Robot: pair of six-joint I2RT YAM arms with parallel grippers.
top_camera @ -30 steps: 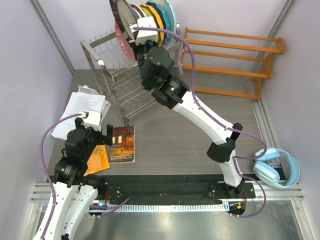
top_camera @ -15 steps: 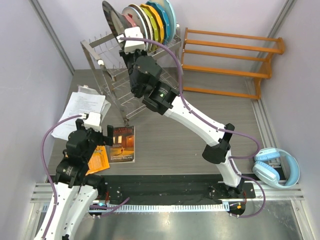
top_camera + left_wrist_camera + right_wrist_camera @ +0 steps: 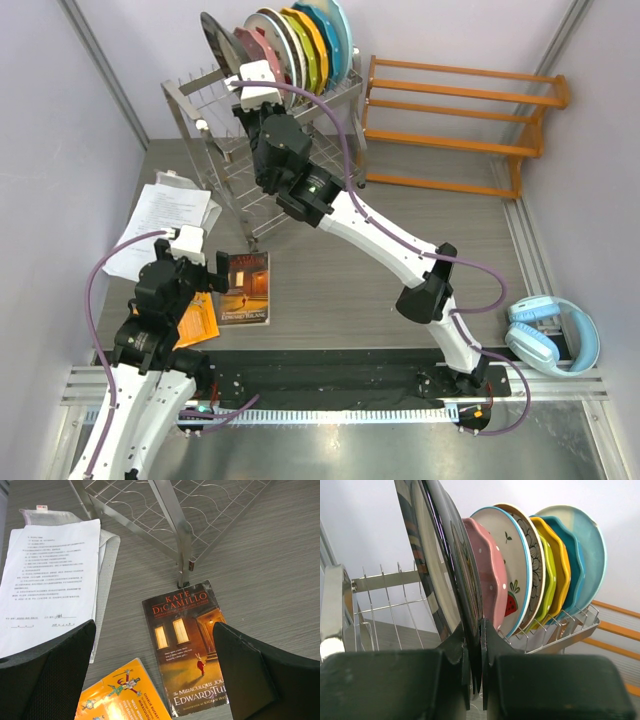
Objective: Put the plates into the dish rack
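The steel wire dish rack (image 3: 225, 150) stands at the back left. My right gripper (image 3: 252, 82) is shut on the lower rim of the dark brown-rimmed plate (image 3: 214, 36), held upright over the rack's top tier, left of the other plates. In the right wrist view the gripper (image 3: 481, 650) clamps this plate (image 3: 437, 565). To its right stand the pink polka-dotted plate (image 3: 487, 565), the watermelon plate (image 3: 512, 570) and the petal-pattern plate (image 3: 536, 545) in the rack's slots (image 3: 560, 625). My left gripper (image 3: 200, 265) is open and empty, low at the front left.
Yellow-green (image 3: 551, 580), orange (image 3: 561, 555) and blue (image 3: 582, 555) plates fill the rack's right end. An orange wooden shelf (image 3: 460, 110) stands right of the rack. Papers (image 3: 160, 215), a dark book (image 3: 185, 640) and an orange book (image 3: 120, 695) lie under the left gripper. Blue headphones (image 3: 555, 335) lie at right.
My right gripper has carried the dark brown-rimmed plate leftward along the rack's top tier, away from the pink plate. The left arm has not moved.
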